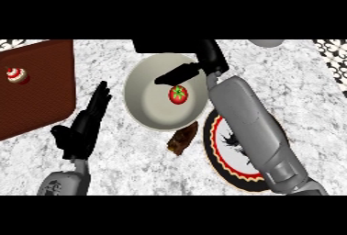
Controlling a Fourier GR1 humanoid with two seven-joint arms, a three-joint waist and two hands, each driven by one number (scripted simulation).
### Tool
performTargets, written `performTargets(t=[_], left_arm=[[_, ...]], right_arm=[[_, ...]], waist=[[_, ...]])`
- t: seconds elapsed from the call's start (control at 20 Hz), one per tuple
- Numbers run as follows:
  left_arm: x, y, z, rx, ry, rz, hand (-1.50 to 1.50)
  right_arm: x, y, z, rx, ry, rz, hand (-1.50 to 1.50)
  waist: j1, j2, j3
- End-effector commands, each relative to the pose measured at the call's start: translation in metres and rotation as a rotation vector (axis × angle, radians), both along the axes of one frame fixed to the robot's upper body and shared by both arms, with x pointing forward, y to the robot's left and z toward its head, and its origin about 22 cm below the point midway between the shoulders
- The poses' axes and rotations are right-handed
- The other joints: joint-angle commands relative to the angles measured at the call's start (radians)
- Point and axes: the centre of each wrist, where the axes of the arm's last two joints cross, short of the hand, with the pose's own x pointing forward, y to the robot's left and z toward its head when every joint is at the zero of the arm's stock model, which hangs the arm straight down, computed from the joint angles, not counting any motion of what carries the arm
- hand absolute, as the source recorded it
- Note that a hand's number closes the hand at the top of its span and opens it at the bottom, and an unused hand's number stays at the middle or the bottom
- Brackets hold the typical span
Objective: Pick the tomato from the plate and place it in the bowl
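Note:
The red tomato (177,94) with its green stem lies inside the cream bowl (146,103) at the counter's middle, right of the bowl's centre. My right hand (209,57) hovers over the bowl's far right rim, open; its thumb (177,75) points left just above the tomato, apart from it. The patterned plate (225,158), white with a black and red rim, sits right of the bowl, half hidden under my right forearm. Left of the bowl my left hand (85,125) rests open, fingers straight.
A dark brown board (41,96) lies at the left with a small red and white item (17,75) on it. A brown lump (181,139) sits between bowl and plate. A grey object (267,42) shows at the far edge.

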Motion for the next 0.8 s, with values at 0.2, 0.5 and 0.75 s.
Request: performTargets(t=[0.2, 0.5, 0.75], left_arm=[[0.002, -0.001, -0.002, -0.013, 0.008, 0.023, 0.0], [0.005, 0.0, 0.007, -0.004, -0.017, 0.009, 0.0], [0.013, -0.01, 0.004, 0.004, -0.01, 0.015, 0.0]], right_arm=[[-0.007, -0.069, 0.006, 0.165, 0.089, 0.046, -1.5], [-0.021, -0.11, -0.029, 0.22, 0.119, 0.106, -1.5], [-0.034, -0.144, -0.021, 0.191, 0.115, 0.15, -1.5]], waist=[[-0.006, -0.001, 0.0], [-0.002, 0.001, 0.0], [-0.003, 0.002, 0.0]])
